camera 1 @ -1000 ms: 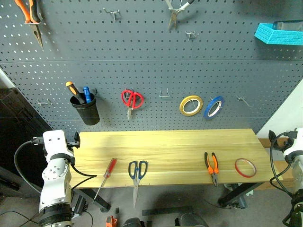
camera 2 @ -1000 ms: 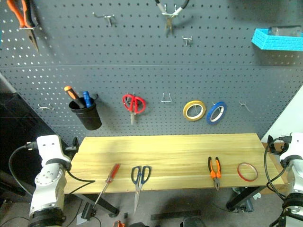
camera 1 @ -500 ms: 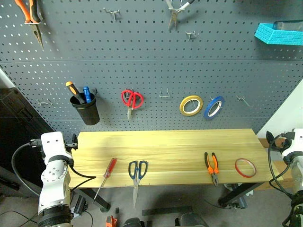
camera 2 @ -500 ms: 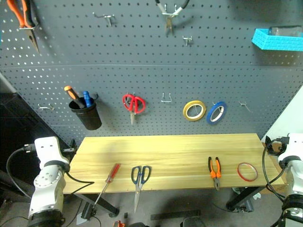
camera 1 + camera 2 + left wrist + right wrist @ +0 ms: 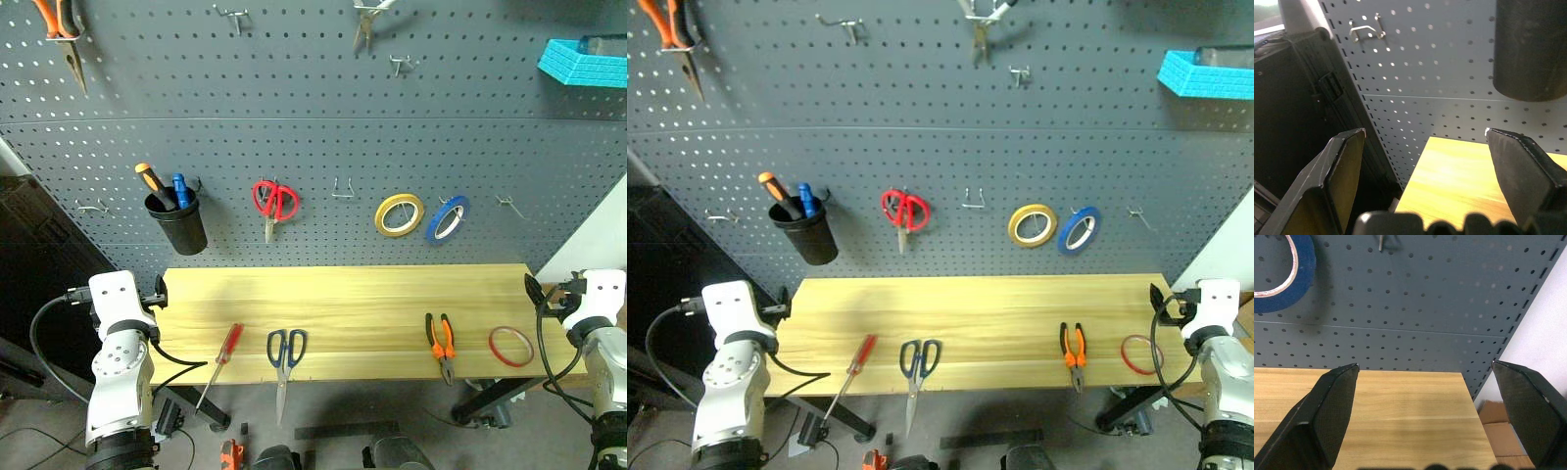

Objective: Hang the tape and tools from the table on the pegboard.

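On the pale wood table (image 5: 353, 289), along its front edge, lie a red-handled screwdriver (image 5: 221, 359), dark-blue-handled scissors (image 5: 284, 352), orange-and-black pliers (image 5: 440, 343) and the thin red tape ring (image 5: 511, 346). The dark grey pegboard (image 5: 313, 137) rises behind. My left gripper (image 5: 1425, 131) stands open and empty at the table's left end, pointing toward the board. At the table's right end my right gripper (image 5: 1425, 364) is open and empty, a little behind and to the right of the red tape.
Hung on the board are a black cup (image 5: 181, 217) with screwdrivers, red scissors (image 5: 274, 202), yellow tape (image 5: 399, 214), blue tape (image 5: 446, 217), pliers (image 5: 61, 29) and a cyan bin (image 5: 583, 61). Bare hooks (image 5: 341, 190) sit between them. A dark cabinet (image 5: 39, 255) stands left.
My right arm has come in leftward toward the table's right end. The whole picture has shifted slightly with the camera. The left arm and the tools have stayed put.
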{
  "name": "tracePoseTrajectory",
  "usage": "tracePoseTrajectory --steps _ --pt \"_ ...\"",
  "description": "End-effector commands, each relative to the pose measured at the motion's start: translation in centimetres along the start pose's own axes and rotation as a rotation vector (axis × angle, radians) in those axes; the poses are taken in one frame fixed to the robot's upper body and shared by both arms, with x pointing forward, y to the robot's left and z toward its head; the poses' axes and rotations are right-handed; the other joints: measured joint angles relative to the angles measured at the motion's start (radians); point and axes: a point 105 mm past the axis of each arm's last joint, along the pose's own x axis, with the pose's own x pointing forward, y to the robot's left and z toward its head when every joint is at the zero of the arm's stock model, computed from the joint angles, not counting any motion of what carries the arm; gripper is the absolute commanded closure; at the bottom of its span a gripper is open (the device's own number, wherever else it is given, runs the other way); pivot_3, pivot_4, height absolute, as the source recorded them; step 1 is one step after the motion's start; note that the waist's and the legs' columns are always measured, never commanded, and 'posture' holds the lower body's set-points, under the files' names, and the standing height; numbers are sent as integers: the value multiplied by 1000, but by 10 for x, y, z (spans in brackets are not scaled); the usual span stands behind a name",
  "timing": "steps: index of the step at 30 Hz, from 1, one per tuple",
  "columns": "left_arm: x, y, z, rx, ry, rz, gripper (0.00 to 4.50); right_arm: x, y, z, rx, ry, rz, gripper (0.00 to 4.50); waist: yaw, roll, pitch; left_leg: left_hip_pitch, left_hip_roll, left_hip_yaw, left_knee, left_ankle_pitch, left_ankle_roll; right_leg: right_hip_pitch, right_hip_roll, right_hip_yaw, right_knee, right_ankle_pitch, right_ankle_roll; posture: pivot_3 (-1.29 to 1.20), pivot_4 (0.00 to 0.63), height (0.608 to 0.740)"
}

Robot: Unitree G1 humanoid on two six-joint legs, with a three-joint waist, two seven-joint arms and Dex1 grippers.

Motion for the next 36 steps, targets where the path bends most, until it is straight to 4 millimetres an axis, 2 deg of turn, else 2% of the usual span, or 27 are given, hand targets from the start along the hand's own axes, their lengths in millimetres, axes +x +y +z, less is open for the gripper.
tracePoseTrajectory --steps 1,4,8,9,11,14,17,20,25,29,31,36 --pt "3 -2 20 12 -70 -13 299 2 -6 20 -25 -56 -20 0 2 6 4 1 -10 -14 -2 0 0 8 -1 -12 -6 -1 0 -140 66 740" --pt "4 -11 25 47 -93 -55 299 2 -10 19 -24 -44 -41 0 10 7 7 0 -16 -21 -4 1 2 12 -7 -17 -8 -4 2 -142 69 740" --pt "2 -31 33 109 -127 -139 299 -1 -9 15 -20 -15 -22 0 30 5 9 1 -14 -11 -8 2 2 7 -5 -6 -7 -4 3 -146 79 740" --pt "0 -38 35 115 -133 -165 299 -3 -5 13 -23 3 -3 0 32 5 11 1 -14 -10 -10 2 2 6 -5 -4 -7 -4 3 -157 98 740" --pt "-6 -58 38 164 -148 -243 299 -10 11 7 -30 44 72 0 35 4 22 1 -13 -8 -11 2 2 5 -5 -2 -7 -4 3 -176 118 740" --pt "-24 -100 38 151 -131 -455 299 -22 35 3 2 105 154 0 33 4 41 -1 -12 -6 -12 2 2 2 -6 2 -7 -4 3 -209 151 740" --pt "-59 -148 51 174 -177 -796 299 -35 57 2 53 168 236 0 25 8 70 -2 -11 -3 -13 1 2 0 -6 4 -7 -4 3 -239 185 740" --pt "-83 -177 58 215 -183 -1021 299 -46 69 -4 23 249 269 0 19 8 104 -1 -10 -2 -13 1 2 -1 -6 5 -7 -4 3 -277 224 740" --pt "-109 -211 77 315 -264 -1290 299 -41 63 -7 15 307 198 0 -2 5 148 -3 -10 -1 -13 2 2 -2 -2 6 -7 -4 3 -307 266 740" --pt "-135 -232 94 288 -323 -1491 299 -31 51 -17 -14 384 155 0 -11 4 163 -11 -10 3 -12 1 3 -11 -2 10 -7 -4 3 -312 283 740" --pt "-142 -240 101 277 -345 -1541 299 -23 44 -22 -16 415 135 0 -18 2 167 -18 -9 6 -12 2 3 -19 -1 13 -6 -4 3 -313 285 740" --pt "-158 -253 110 301 -406 -1630 299 -10 38 -40 8 511 172 0 -30 -2 178 -18 -9 11 -12 -1 8 -19 -1 18 -8 -4 3 -312 288 740"
